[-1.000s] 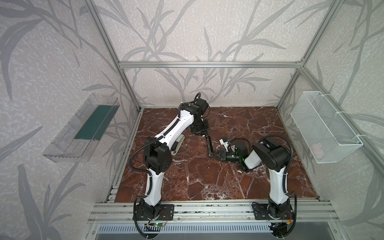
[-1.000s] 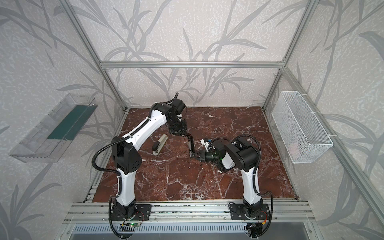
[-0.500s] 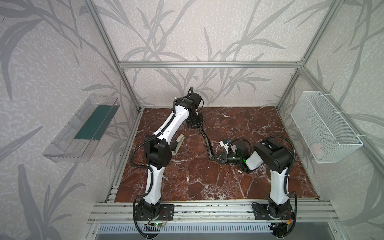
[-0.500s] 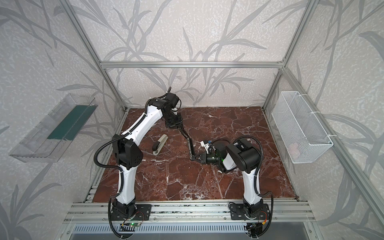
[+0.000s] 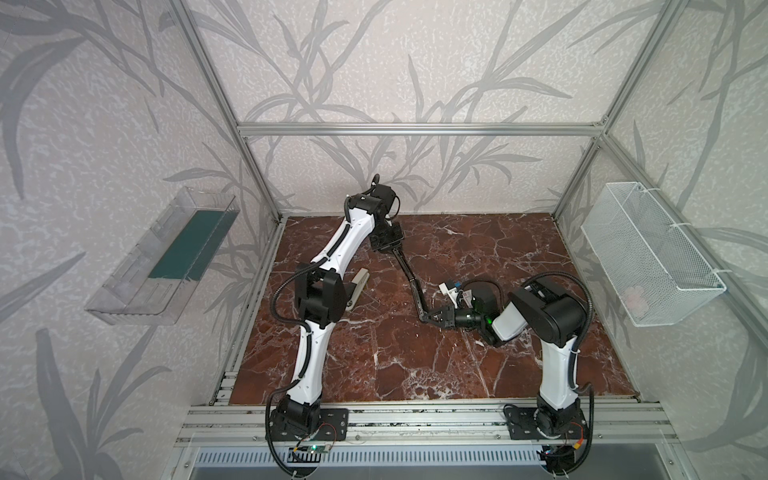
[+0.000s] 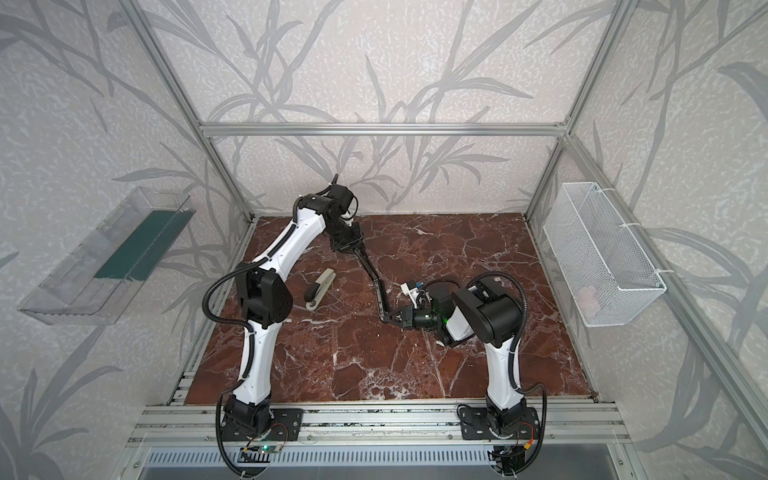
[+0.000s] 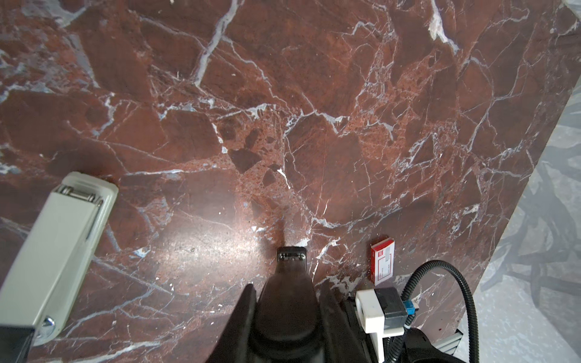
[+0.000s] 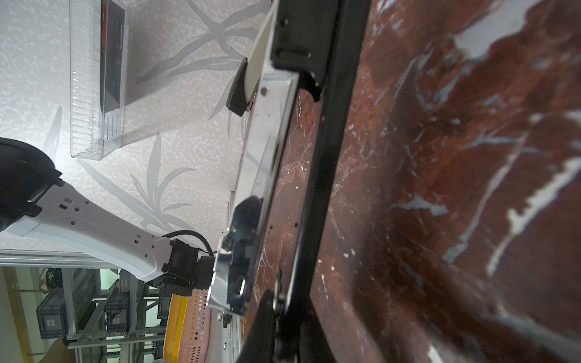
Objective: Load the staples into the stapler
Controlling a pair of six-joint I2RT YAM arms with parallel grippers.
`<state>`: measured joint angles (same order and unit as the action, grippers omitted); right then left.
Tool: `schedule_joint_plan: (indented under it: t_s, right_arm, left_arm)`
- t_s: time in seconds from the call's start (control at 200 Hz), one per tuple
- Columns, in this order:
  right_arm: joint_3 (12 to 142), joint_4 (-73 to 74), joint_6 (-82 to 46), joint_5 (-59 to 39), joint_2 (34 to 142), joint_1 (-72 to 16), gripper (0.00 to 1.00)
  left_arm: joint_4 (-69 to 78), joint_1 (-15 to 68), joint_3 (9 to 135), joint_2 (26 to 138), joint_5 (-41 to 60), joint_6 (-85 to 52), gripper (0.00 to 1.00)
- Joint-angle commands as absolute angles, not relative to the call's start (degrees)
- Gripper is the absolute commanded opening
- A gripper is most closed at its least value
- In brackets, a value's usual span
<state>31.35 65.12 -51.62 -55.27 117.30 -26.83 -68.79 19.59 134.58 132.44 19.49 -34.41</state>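
A black stapler (image 5: 413, 284) (image 6: 376, 286) is swung wide open above the marble floor, stretched between both grippers. My left gripper (image 5: 392, 248) (image 7: 287, 298) is shut on its far end, where the black top part (image 7: 290, 270) sticks out past the fingers. Low at the middle right, my right gripper (image 5: 436, 319) (image 8: 283, 314) is shut on the near end. The shiny magazine rail (image 8: 261, 173) stands apart from the black bar (image 8: 320, 157). A small red-and-white staple box (image 7: 382, 261) lies on the floor beside the right wrist. No loose staples show.
A second, beige stapler (image 5: 357, 286) (image 6: 320, 286) (image 7: 56, 251) lies closed on the floor at the left. A clear wall bin (image 5: 166, 257) hangs on the left wall and a white wire basket (image 5: 648, 257) on the right wall.
The left gripper has moved back and a little left with its end of the black stapler, stretching it open further. The right gripper has not moved.
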Motion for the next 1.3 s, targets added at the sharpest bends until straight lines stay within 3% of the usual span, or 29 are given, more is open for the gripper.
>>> schedule_joint_plan:
  t_s: [0.0,0.27,0.545,0.63,0.785,0.905,1.15,1.3]
  right_arm:
    - [27.55,54.94,-48.66,-57.12,121.82,-27.03,0.0]
    - [27.69,55.74,-49.79,-57.38,123.88,-26.34,0.0]
    - [26.26,53.31,-49.48,-55.55,122.87,-23.95,0.28]
    - [25.56,51.8,-48.81,-54.99,122.19,-23.19,0.31]
    - [24.18,50.42,-48.0,-53.94,119.26,-22.5,0.28]
    - [24.57,43.21,-44.63,-51.44,113.16,-22.66,0.32]
    - [34.32,11.81,-32.0,-39.39,95.05,-25.68,0.41]
    - [44.86,6.31,-27.78,-36.41,94.34,-25.69,0.47]
  left_arm:
    - [-68.82,17.78,137.96,134.48,16.05,-29.85,0.0]
    - [-69.64,16.19,139.53,137.28,17.71,-29.56,0.0]
    - [-70.7,16.17,139.7,137.77,18.56,-29.35,0.0]
    - [-71.01,16.11,139.75,137.8,18.2,-29.18,0.0]
    - [-71.76,16.08,140.57,137.82,18.36,-29.57,0.0]
    - [-72.58,16.26,141.63,137.89,18.15,-29.93,0.0]
    - [-73.14,16.35,142.12,138.02,19.06,-30.99,0.0]
    - [-73.03,16.55,142.21,137.99,19.51,-31.06,0.0]
